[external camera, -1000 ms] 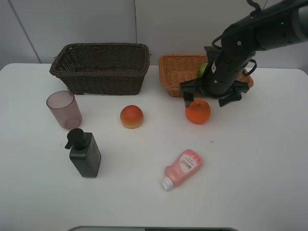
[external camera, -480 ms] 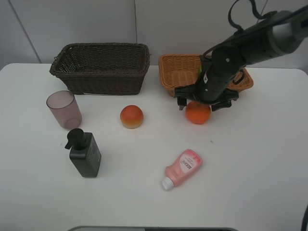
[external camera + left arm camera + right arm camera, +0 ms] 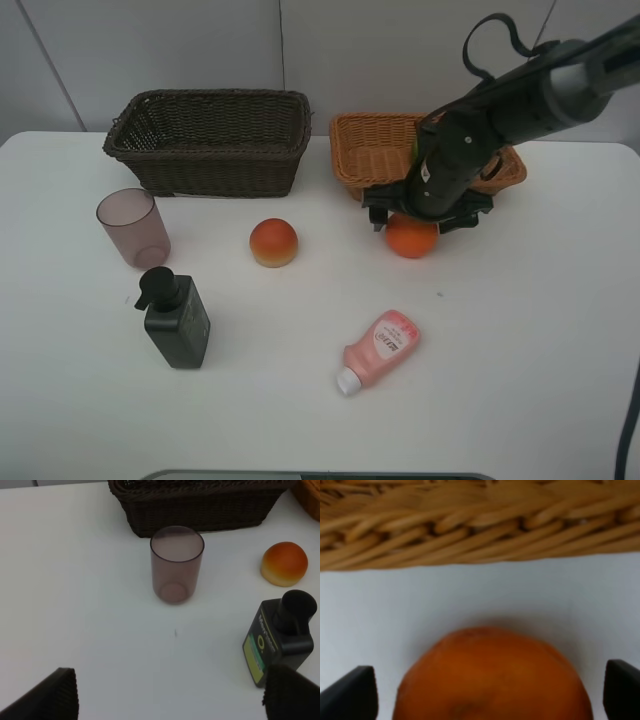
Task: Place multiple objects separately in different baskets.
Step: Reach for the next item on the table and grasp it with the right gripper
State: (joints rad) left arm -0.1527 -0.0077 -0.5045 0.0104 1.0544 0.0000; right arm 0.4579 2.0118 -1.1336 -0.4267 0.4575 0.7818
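Directly below the right claw (image 3: 486, 691) sits the round orange fruit (image 3: 492, 672). The claw is spread as wide as it goes and has hold of nothing. Its two dark fingertips (image 3: 351, 694) show at the two edges of the wrist view, with the orange centred in the gap and, as far as can be told, touching neither. In the high view the claw covers the top of the orange, which rests on the white table (image 3: 520, 330). The fruit is round, so it has no long axis to line up with, and I judge that no turn of the wrist is needed, only a little more descent and a squeeze. Just beyond the orange, across a narrow strip of bare table, rises the woven wall of the shallow light orange-tan wicker basket (image 3: 470, 520). It is near but not touching, so the carry should be a short lift up and over that wall, and the far finger could brush the weave on the way. Farther off, the red-yellow peach-like fruit (image 3: 273, 242) lies well apart toward the other arm. Beyond that, the left claw (image 3: 172, 695) is also wide open and empty. It faces the translucent pinkish cup (image 3: 177, 562), the black pump bottle (image 3: 280, 640) and the deep dark brown wicker basket (image 3: 200, 510), so the right arm is plainly the nearer one for the orange.
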